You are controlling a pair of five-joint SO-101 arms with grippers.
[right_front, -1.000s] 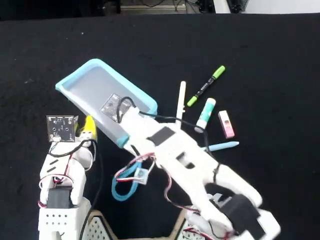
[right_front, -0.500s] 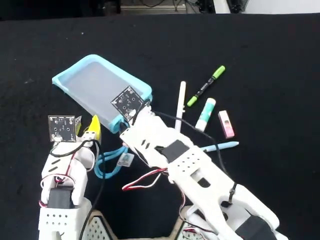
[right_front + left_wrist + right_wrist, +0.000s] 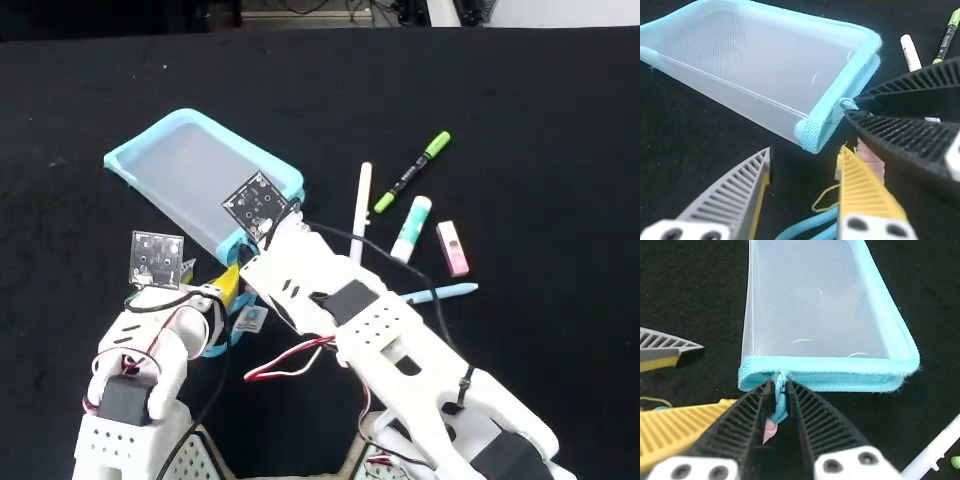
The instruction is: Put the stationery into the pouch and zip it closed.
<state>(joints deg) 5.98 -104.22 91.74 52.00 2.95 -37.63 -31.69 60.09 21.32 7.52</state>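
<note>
Right gripper (image 3: 779, 386) first: its black fingers are pinched together on the blue zip pull (image 3: 780, 407), right at the short end of the pouch (image 3: 810, 305). That is a firm clamp. Left gripper (image 3: 805, 149) sits just beside it with the jaws spread wide, one yellow and one grey, holding nothing. Its tips are just short of the same pouch corner. A loose blue cord (image 3: 805, 232) trails on the black table (image 3: 550, 100) beneath it.

The pouch itself lies flat and slanted, left of centre (clear mesh, light-blue trim).

The stationery is all out on the table to the pouch's right. A white pen (image 3: 361, 205) is nearest, then a green-capped marker (image 3: 412, 172), a white-and-green stick (image 3: 411, 228) and a pink eraser (image 3: 452, 248). A pale blue pen (image 3: 445, 292) pokes out from beside the right arm.
</note>
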